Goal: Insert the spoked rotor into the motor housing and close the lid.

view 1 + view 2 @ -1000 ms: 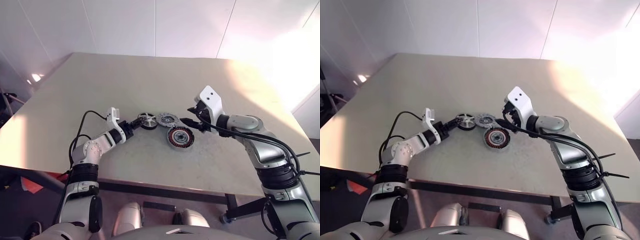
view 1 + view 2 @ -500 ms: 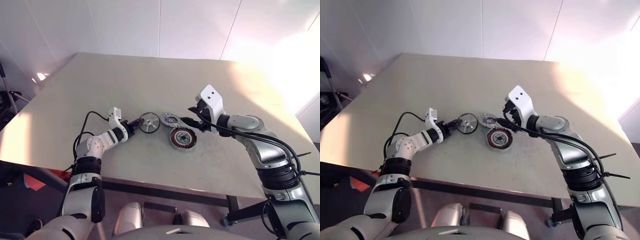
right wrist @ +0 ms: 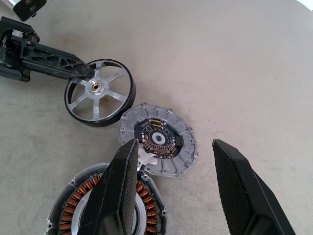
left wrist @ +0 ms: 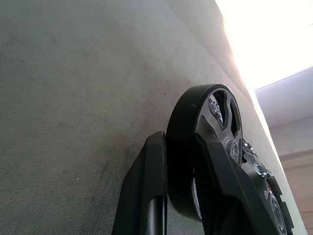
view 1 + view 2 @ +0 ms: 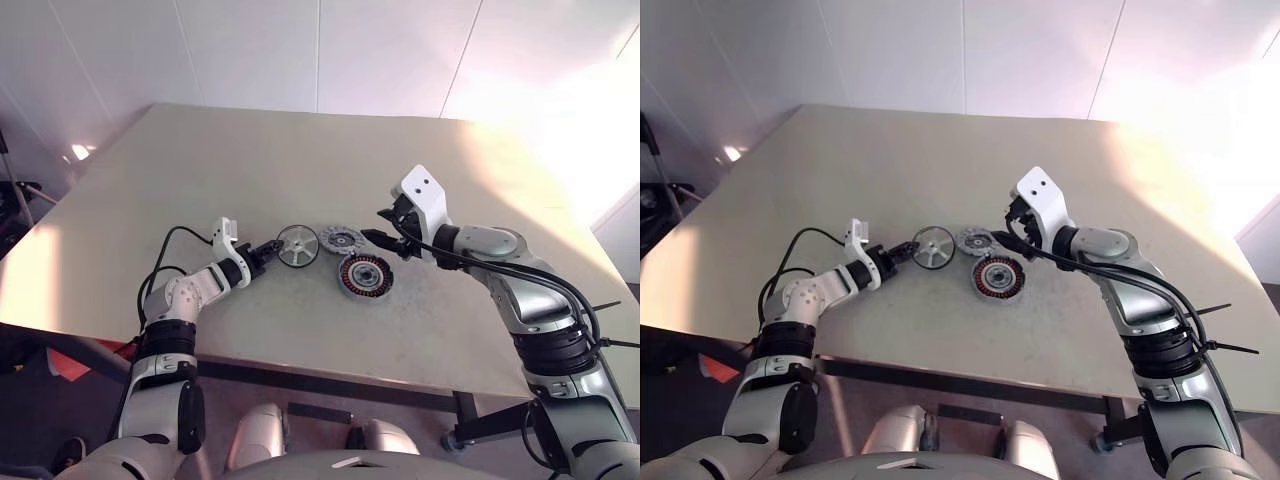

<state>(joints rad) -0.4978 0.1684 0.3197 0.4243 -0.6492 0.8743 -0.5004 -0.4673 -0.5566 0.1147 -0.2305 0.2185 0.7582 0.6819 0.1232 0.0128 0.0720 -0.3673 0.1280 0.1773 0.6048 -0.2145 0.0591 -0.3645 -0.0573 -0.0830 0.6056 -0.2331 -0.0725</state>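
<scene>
Here, left pincer [image 5: 270, 248] clamping spoked rotor [image 5: 298, 245] rim, right pincer [image 3: 182, 196] wide above ribbed lid [image 3: 157, 139].

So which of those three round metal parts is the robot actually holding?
The spoked rotor, the pale wheel with open spokes. The left gripper's fingers pinch its rim, tipping it up, while the ribbed lid and copper-ringed motor housing lie untouched.

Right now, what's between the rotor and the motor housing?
The lid lies between the spoked rotor and the motor housing, its edge over the housing rim, seen in the right wrist view.

Spoked rotor [image 3: 100, 92] tilted on edge (rim pinched), beside ribbed lid [image 3: 159, 139], housing [image 3: 105, 208].
</scene>
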